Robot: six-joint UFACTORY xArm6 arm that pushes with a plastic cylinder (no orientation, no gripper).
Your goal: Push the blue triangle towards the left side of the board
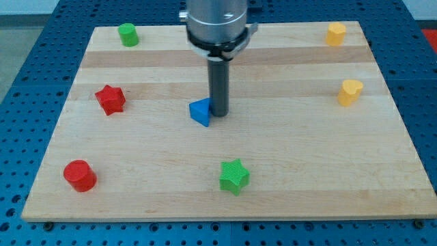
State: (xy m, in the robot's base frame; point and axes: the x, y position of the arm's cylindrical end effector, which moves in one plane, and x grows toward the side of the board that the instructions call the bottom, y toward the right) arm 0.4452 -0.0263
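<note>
my tip (219, 113) touches the blue triangle (201, 111) on its right | blue triangle sits near tabletop (287, 147) centre | red star (110, 99) well left of triangle | green star (234, 176) below-right | no hand, rod only

Green cylinder (128, 34) sits up at the view's top left of the tabletop (287, 143), and a red star (110, 99) is below it, near the left edge. Down in the bottom left corner, a red cylinder (80, 175). Bottom centre, a green star (235, 176), alone. Over on the right, two yellow blocks: one (335, 33) in the top corner, the other (350, 91) below it, well apart. Blue pegboard (20, 89) all round the wood.
</note>
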